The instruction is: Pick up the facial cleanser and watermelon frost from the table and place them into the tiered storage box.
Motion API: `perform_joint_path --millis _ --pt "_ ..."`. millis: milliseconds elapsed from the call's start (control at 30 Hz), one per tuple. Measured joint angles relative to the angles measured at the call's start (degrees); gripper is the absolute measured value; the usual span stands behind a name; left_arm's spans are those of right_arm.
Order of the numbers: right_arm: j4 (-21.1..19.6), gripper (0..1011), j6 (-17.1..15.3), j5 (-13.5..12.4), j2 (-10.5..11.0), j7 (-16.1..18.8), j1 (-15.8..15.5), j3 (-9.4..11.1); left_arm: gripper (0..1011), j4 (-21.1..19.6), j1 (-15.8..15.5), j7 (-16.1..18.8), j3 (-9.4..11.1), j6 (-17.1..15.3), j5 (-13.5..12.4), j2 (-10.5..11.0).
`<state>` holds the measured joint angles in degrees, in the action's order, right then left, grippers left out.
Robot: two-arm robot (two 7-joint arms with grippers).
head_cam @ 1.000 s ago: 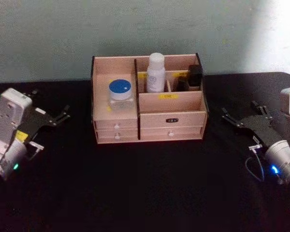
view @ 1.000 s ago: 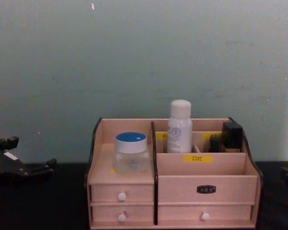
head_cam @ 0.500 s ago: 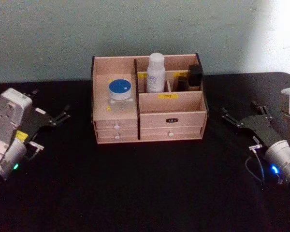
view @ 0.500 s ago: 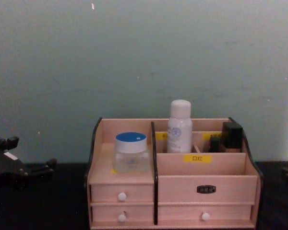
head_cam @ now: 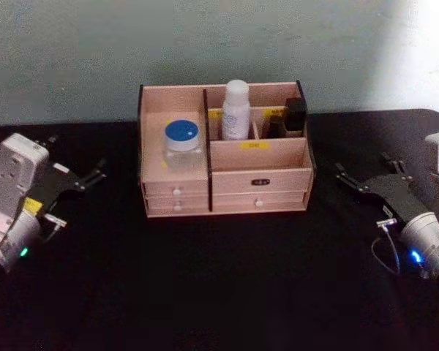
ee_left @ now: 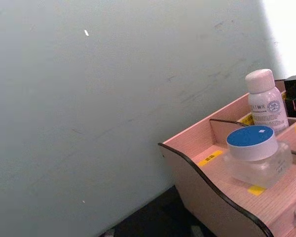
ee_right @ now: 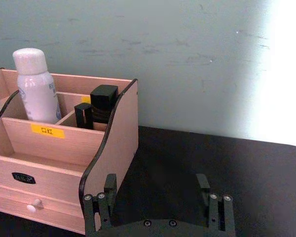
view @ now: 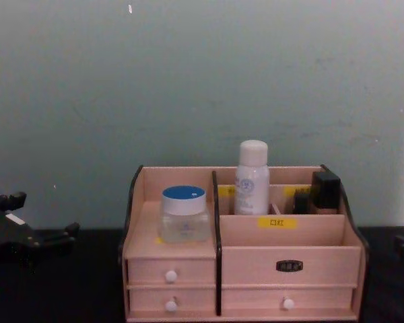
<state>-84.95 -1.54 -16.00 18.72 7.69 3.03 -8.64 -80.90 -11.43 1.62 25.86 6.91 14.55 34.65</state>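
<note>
The tiered storage box [head_cam: 260, 179] [view: 289, 256] stands at the back middle of the black table. In its left compartment sits a clear jar with a blue lid [head_cam: 183, 140] [view: 184, 214] [ee_left: 254, 153]. A white bottle [head_cam: 235, 110] [view: 252, 178] [ee_right: 37, 86] stands upright in a rear compartment. I cannot tell which of the two is the facial cleanser and which the watermelon frost. My left gripper [head_cam: 77, 157] [view: 44, 215] rests open to the left of the box. To its right, my right gripper [head_cam: 362, 167] [ee_right: 155, 185] is open too, holding nothing.
A black item [head_cam: 295, 113] [ee_right: 102, 106] stands in the box's rear right compartment. The black table [head_cam: 227, 278] stretches in front of the box and to both sides. A pale wall rises directly behind the box.
</note>
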Motion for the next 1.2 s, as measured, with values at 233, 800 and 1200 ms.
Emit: perform_joint_path --millis 233,800,1200 --pt "0.0 1003 0.0 0.0 0.0 0.0 0.0 0.0 1001 0.0 0.0 0.0 0.0 0.0 0.0 0.0" --pt "0.0 1003 0.0 0.0 0.0 0.0 0.0 0.0 1001 0.0 0.0 0.0 0.0 0.0 0.0 0.0" --pt "0.0 1002 0.0 0.0 0.0 0.0 0.0 0.0 1001 0.0 0.0 0.0 0.0 0.0 0.0 0.0"
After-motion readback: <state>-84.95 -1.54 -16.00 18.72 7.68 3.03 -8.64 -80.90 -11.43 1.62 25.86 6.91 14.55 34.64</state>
